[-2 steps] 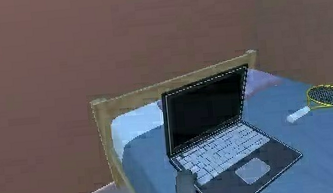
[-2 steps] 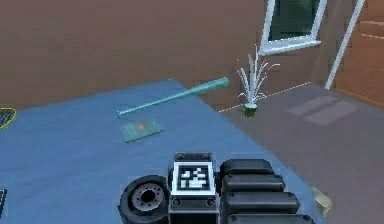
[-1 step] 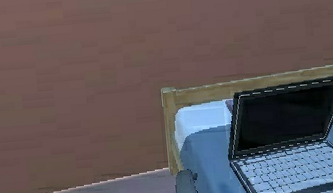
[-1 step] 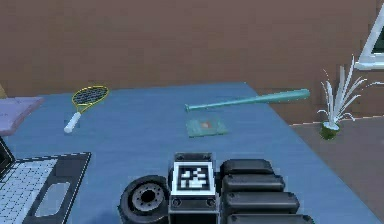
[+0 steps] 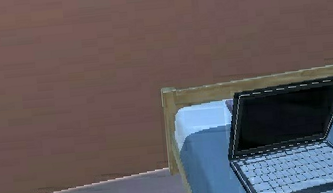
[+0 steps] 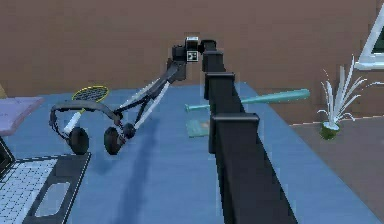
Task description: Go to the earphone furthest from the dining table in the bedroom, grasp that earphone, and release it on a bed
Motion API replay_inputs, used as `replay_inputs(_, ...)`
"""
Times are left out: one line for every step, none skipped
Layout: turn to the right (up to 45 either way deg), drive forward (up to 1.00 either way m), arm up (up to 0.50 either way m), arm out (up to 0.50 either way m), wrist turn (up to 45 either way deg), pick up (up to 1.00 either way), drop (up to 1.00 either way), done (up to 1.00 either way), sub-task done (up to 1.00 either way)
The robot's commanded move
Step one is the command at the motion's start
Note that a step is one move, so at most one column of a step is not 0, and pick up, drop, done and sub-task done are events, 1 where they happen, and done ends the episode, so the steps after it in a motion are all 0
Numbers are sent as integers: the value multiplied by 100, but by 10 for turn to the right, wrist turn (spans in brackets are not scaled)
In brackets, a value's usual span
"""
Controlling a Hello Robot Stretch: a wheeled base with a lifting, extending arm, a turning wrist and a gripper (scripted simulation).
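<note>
A dark earphone set (image 6: 78,128) with a curved headband and two round cups shows over the blue bed cover (image 6: 150,175) in the arm side view's left half. The dark arm (image 6: 232,130) stretches out across the bed. From its far end the gripper (image 6: 122,125) reaches down and left, and its thin fingers (image 6: 145,98) end right at the earphone's near cup. The blue cover lies behind the earphone, so I cannot tell whether the gripper holds it. In the forward view the bed (image 5: 209,146) with its wooden headboard (image 5: 254,81) stands against a brown wall.
An open laptop (image 5: 284,139) lies on the bed, its corner also at the arm side view's lower left as laptop (image 6: 35,185). A yellow-rimmed racket (image 6: 90,93), a teal bat (image 6: 260,99) and a flat teal item (image 6: 197,126) lie farther out. A potted plant (image 6: 336,105) stands at right.
</note>
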Motion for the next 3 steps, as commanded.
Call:
replay_inputs(0, 0, 0, 0, 450, 0, 0, 0, 0)
replay_inputs(0, 0, 0, 0, 150, 0, 0, 0, 0)
replay_inputs(0, 0, -14, 0, 0, 0, 0, 0, 0)
